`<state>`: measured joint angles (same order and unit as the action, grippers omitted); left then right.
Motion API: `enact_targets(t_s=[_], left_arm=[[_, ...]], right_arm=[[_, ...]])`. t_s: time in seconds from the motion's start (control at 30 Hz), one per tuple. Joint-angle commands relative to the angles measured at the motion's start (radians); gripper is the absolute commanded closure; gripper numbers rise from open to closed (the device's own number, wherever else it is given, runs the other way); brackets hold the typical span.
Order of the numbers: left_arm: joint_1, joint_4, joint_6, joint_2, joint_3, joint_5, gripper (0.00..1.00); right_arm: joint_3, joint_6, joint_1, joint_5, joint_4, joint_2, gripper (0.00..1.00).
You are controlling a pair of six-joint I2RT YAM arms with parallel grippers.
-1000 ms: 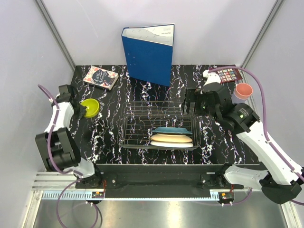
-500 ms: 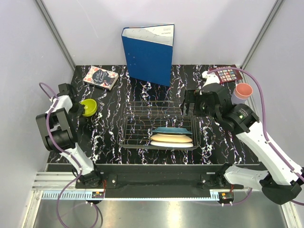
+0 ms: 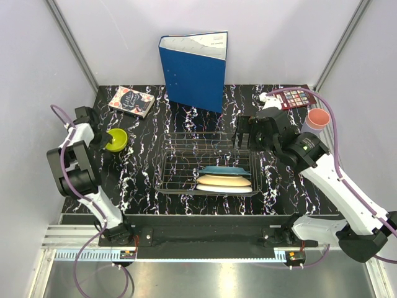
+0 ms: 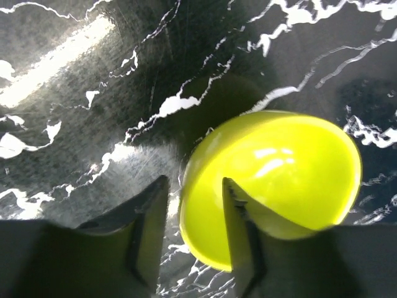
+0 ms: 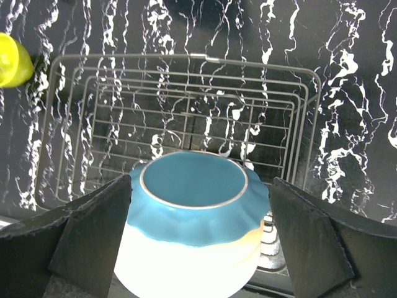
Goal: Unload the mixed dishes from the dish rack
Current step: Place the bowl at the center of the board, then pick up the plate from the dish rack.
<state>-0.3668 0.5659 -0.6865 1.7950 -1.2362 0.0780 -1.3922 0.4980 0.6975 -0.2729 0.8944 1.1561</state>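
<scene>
dish rack [image 3: 186,162] of thin grey wire at the middle of a black table [image 3: 155,112] veined with white. three plates lie stacked in its near right part: a teal plate [image 3: 225,169] on top, a cream plate [image 3: 223,180] under it and a white plate [image 3: 224,188] at the bottom. the rest of the rack shows only bare wire.

the right pincer [image 5: 201,179] hangs above the rack, spread wide. in the right wrist view one finger shows on each side of the teal plate, and neither touches it.

a yellow-green bowl [image 3: 116,139] sits on the table at the far left, well apart from the rack. the left pincer [image 4: 194,183] is at the bowl, partly spread astride its rim. one finger [image 4: 239,223] is over the inside of the bowl. the other stands outside the wall, and a sliver of table shows between them.

a pink cup [image 3: 318,117] is at the right edge of the table, with a lavender cup [image 3: 308,126] touching it. how the two cups sit together cannot be told.

a blue binder [image 3: 193,69] stands upright at the back. a small book [image 3: 131,101] lies at the back left, and a patterned book [image 3: 298,97] lies in the back right corner.
</scene>
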Motion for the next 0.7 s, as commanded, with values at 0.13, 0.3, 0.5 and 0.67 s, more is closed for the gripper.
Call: enact_targets(t_s=[0.13,0.3,0.5,0.67], left_arm=[[0.006,0.069,-0.084,-0.303,0.027,-0.021,0.1],[0.234,0.16,-0.021,-0.517,0.012,0.068,0.01],[0.613,0.167,-0.001,-0.667,0.034,0.052,0.01],[0.966,0.045,0.223,-0.689,0.049,0.169,0.01]], right_arm=[[0.025,0.048,0.004,-0.068,-0.06,-0.013,0.0],[0.009,-0.079,0.004,-0.057,-0.087,0.017,0.0],[0.073,-0.157,0.002,-0.1,-0.204,-0.045,0.07],[0.05,-0.165,0.004,-0.109,-0.141,-0.045,0.0]])
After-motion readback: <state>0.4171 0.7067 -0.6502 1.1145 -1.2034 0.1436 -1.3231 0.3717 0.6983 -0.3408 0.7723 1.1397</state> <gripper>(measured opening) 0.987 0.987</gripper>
